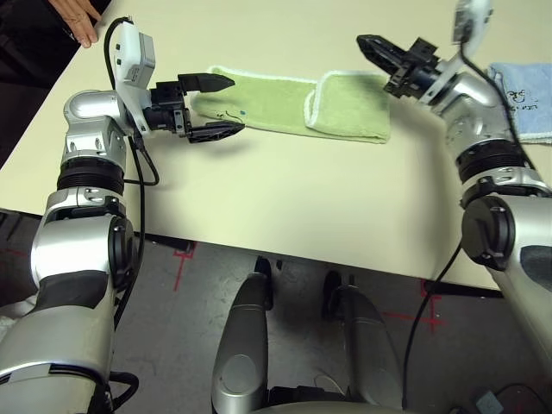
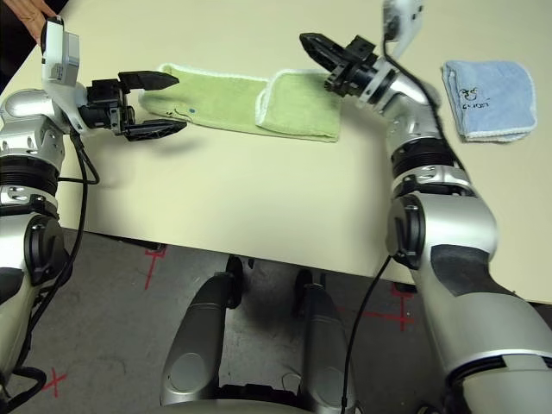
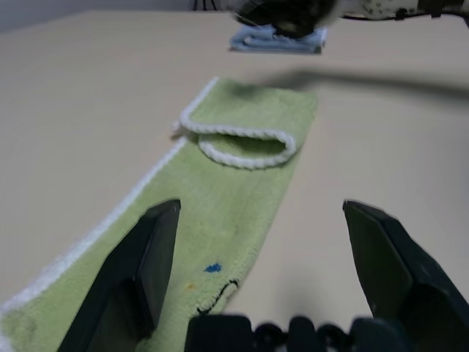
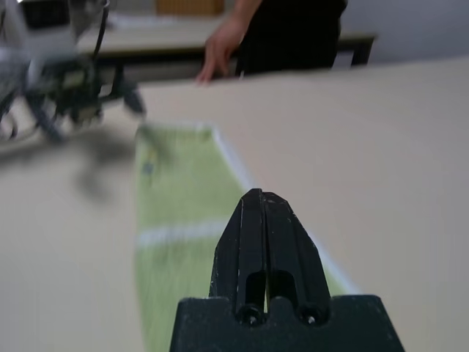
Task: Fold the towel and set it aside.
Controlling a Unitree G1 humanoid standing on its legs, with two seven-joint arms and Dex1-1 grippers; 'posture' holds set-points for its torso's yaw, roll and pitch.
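The lime-green towel (image 1: pixel 285 103) lies on the table as a long strip with white edging, its right end folded back over itself. My left gripper (image 1: pixel 220 105) is open at the strip's left end, one finger over the cloth and one just off its near edge. In the left wrist view the fingers (image 3: pixel 150 268) stand wide apart with the towel's small dark motif (image 3: pixel 220 293) between them. My right gripper (image 1: pixel 366 43) is shut and empty, hovering just beyond the folded right end. From the right wrist, its closed tips (image 4: pixel 264 202) point along the towel (image 4: pixel 176 205).
A folded light blue cloth (image 1: pixel 523 99) rests at the far right of the table. A person's hand (image 1: pixel 78 26) sits on the table's far left corner. The table's near edge (image 1: pixel 302 254) runs in front of the towel, with bare tabletop between them.
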